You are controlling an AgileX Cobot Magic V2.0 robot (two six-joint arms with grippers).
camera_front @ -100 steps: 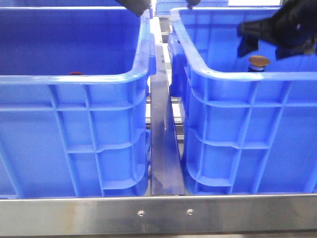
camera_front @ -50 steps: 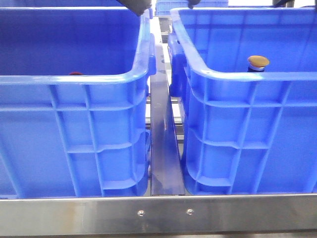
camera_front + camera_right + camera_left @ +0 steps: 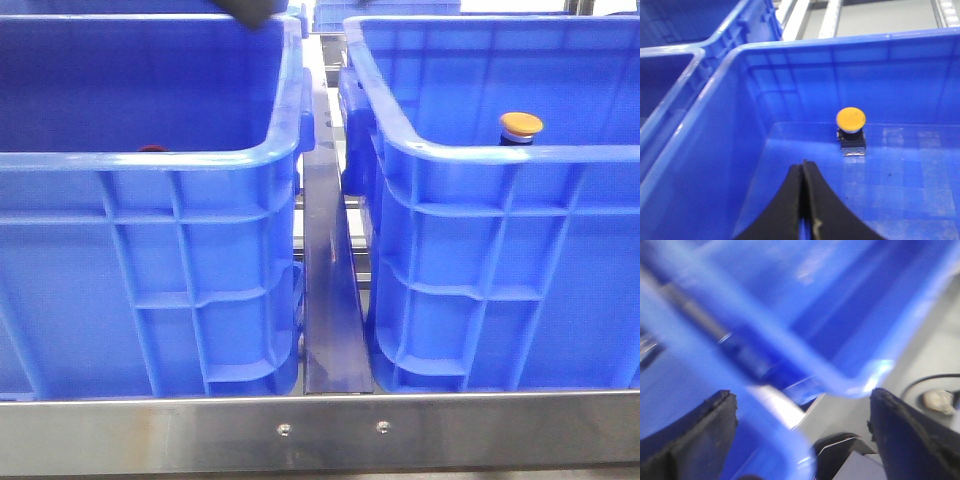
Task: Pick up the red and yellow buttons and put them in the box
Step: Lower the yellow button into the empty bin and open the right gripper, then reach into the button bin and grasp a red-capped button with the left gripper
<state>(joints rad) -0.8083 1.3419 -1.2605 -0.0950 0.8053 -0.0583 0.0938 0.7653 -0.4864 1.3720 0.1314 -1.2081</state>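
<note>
Standing upright on the floor of the right crate [image 3: 500, 250], the yellow button [image 3: 521, 125] sat close to that crate's near wall, with bare floor open around it on its other sides. Only a sliver of the red button [image 3: 152, 149] showed above the near rim of the left crate [image 3: 150, 270]. A narrow gap with a metal rail [image 3: 330, 300] separated the two crates' rims. The right gripper [image 3: 802, 172] was raised out of the right crate, short of the yellow button, its jaws pressed together and empty. The left gripper [image 3: 802, 427] hovered over a blurred blue crate rim, jaws spread wide, holding nothing.
</note>
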